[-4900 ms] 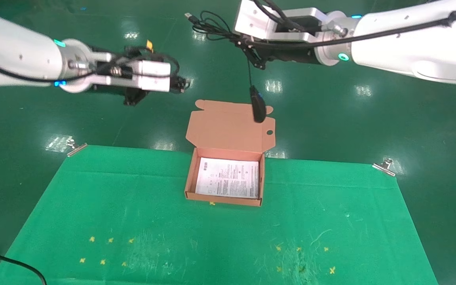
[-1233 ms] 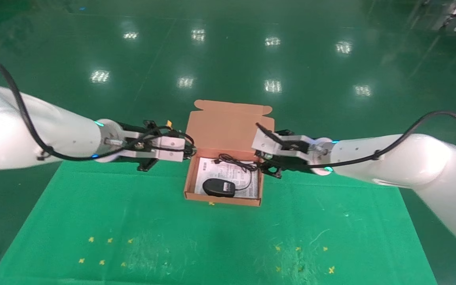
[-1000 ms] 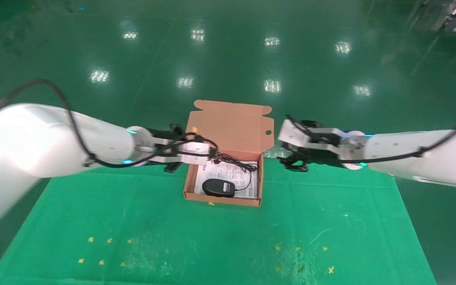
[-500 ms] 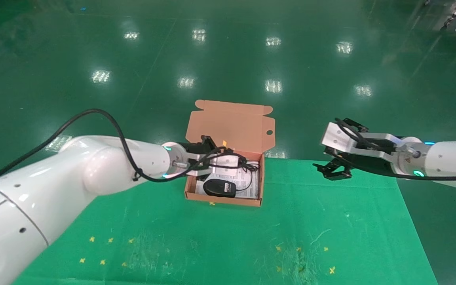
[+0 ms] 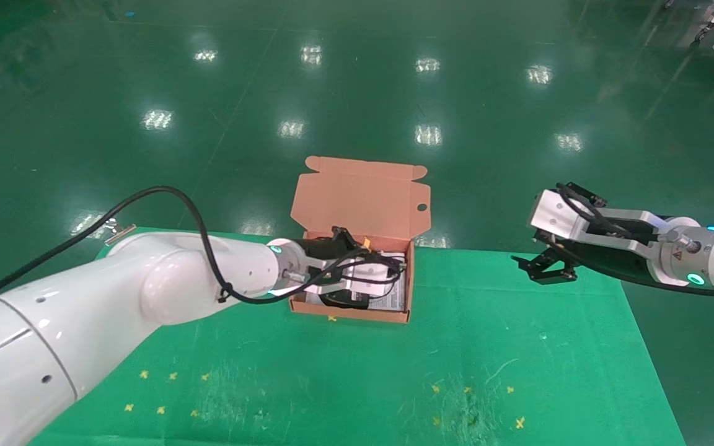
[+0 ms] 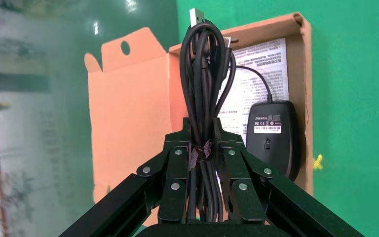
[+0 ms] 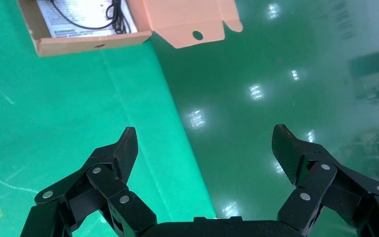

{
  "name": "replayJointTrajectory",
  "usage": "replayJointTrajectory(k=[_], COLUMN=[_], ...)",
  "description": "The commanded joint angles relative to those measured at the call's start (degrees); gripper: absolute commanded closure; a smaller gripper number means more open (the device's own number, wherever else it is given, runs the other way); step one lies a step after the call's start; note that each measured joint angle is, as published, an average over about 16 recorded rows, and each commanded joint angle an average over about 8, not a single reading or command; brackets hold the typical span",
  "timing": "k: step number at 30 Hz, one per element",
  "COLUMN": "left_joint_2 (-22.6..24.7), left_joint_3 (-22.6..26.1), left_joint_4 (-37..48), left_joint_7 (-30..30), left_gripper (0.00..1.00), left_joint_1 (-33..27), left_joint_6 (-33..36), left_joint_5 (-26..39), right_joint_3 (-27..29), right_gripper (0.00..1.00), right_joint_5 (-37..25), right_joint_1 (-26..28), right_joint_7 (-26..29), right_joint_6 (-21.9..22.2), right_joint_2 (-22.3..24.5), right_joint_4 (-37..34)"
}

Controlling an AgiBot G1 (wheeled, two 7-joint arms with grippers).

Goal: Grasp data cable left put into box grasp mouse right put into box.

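Right now we see the left gripper [image 6: 203, 148] clamped on the data cable [image 6: 205, 74], which stands up between its fingers [image 6: 176, 170] as a long looped bundle, one USB plug at the far tip. That gripper hangs just over the box [image 5: 409, 275], nearer its right wall in the head view. Inside the box we spot the mouse [image 6: 271, 136] lying on the white leaflet [image 6: 264, 64], its cord [image 7: 86, 19] coiled toward the lid side. Box lid [image 5: 363, 198] is open, tilted back. We find the right gripper [image 7: 205, 143] well to the right of the box, above the green mat [image 5: 518, 371] edge, jaws spread wide, holding nothing.
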Motion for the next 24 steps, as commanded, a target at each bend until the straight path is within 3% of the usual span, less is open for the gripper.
replayJointTrajectory(k=[1, 24], left_joint_2=[0.04, -1.86], left_joint_3=[0.76, -0.18], left_joint_4=[-0.02, -2.43], left_joint_7=[0.56, -0.48], left_gripper=[0.01, 0.0], left_joint_1=[-0.1, -1.27], left_joint_6=[-0.36, -1.97], left_joint_5=[-0.56, 0.07], right_joint_3=[0.01, 0.81], right_gripper=[0.0, 0.0], right_joint_5=[-0.18, -0.55], right_joint_1=[0.05, 1.48], right_joint_7=[0.4, 0.03], right_joint_6=[0.16, 0.74], right_joint_2=[0.35, 0.23], right_joint_4=[0.45, 0.34])
